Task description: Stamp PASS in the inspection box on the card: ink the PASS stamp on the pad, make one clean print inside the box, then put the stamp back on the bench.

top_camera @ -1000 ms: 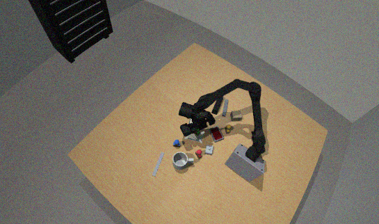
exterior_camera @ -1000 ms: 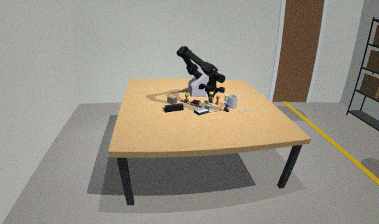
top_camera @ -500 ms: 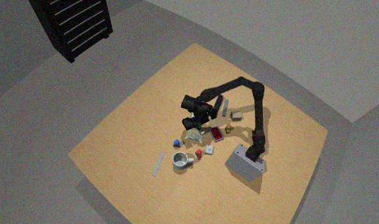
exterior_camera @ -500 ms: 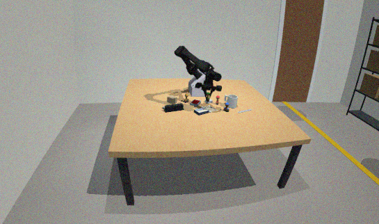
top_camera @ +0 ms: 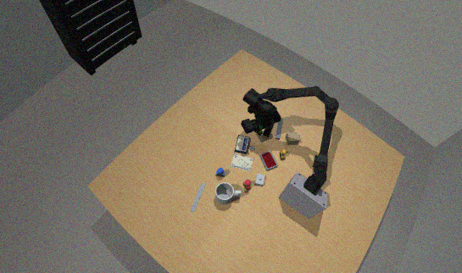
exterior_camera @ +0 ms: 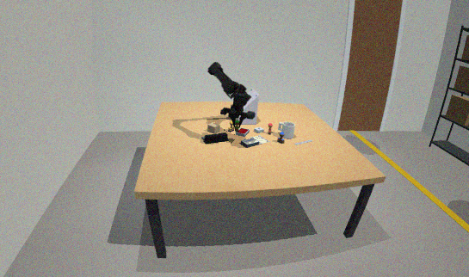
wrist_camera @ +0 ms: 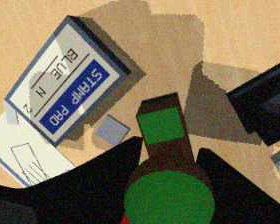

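My gripper (wrist_camera: 169, 152) (top_camera: 261, 127) (exterior_camera: 236, 122) is shut on the green PASS stamp (wrist_camera: 167, 205) (exterior_camera: 237, 126) and holds it upright, above the bench. The stamp's green base (wrist_camera: 160, 125) points down over bare wood. The blue-labelled stamp pad box (wrist_camera: 67, 90) (top_camera: 242, 144) (exterior_camera: 249, 143) lies just to the left of the stamp. The white card (wrist_camera: 18, 152) (top_camera: 242, 162) (exterior_camera: 258, 138) lies past that box, half out of the wrist view. The red ink pad (top_camera: 269, 160) (exterior_camera: 243, 131) lies open between the card and the arm's base.
Near the gripper lie a black block (wrist_camera: 264, 103) (exterior_camera: 215, 138), a grey bar (top_camera: 279, 128) and a cardboard box (top_camera: 292, 136). A yellow stamp (top_camera: 283, 153), red stamp (top_camera: 247, 183), blue stamp (top_camera: 219, 171), mug (top_camera: 225, 192) and ruler (top_camera: 197, 197) also stand about.
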Tool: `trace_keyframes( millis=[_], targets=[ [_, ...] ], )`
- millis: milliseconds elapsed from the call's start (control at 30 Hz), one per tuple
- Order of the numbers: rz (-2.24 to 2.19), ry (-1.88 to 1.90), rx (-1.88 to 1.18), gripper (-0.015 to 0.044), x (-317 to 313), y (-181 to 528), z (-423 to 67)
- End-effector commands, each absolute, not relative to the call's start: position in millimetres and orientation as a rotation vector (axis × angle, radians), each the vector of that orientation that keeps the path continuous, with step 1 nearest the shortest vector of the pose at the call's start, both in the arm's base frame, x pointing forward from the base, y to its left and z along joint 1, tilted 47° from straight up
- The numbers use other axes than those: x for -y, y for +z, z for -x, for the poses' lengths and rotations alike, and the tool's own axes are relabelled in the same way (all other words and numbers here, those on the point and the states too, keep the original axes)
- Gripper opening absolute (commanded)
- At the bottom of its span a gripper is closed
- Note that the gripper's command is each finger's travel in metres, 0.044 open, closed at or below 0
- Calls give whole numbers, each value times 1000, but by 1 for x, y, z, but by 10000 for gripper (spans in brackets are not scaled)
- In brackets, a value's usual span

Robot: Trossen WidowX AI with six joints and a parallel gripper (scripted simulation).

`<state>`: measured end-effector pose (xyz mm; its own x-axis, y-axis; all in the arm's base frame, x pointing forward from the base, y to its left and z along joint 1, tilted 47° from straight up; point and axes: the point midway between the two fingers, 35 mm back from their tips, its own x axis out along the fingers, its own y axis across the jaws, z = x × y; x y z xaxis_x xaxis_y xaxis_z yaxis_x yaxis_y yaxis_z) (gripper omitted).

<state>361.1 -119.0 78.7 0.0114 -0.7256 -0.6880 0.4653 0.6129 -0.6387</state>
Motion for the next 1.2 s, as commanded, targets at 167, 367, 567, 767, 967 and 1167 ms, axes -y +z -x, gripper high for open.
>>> trace_keyframes(
  millis=[167, 367, 567, 767, 967, 1167],
  targets=[
    [270, -939, -1248, 0, 127, 82, -362],
    [269, -938, -1248, 0, 134, 75, -363],
    [269, -938, -1248, 0, 141, 68, -363],
    [269, -938, -1248, 0, 148, 61, -363],
    [270, -939, -1248, 0, 155, 55, -363],
    [270, -939, -1247, 0, 163, 48, -362]
  ],
)
